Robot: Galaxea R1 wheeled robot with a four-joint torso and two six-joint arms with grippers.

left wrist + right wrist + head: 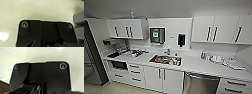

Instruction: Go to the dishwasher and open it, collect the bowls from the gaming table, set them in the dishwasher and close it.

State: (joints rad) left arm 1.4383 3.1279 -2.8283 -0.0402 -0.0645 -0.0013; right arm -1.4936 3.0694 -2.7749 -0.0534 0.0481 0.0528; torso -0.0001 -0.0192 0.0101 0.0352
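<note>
The dishwasher (201,83) sat shut under the desk (196,65), its grey steel front low and right of centre in the head view, with a long bar handle running level across its top edge. To its left stood white cabinet doors (163,80) below the sink (165,60), which held dishes; to its right were white drawers (235,87). Above hung wall cabinets (216,32), a paper towel dispenser (157,35) and a dark soap dispenser (181,39). A microwave (119,65) sat built in at the far left. The robot faced the unit from some way off, and by my reading the right arm was nearer, since the door lay right of the camera's centre line. Both wrist cameras looked down on pale floor (25,11), so I could not tell whether either gripper was spread or pressed together, and neither was near the handle
</note>
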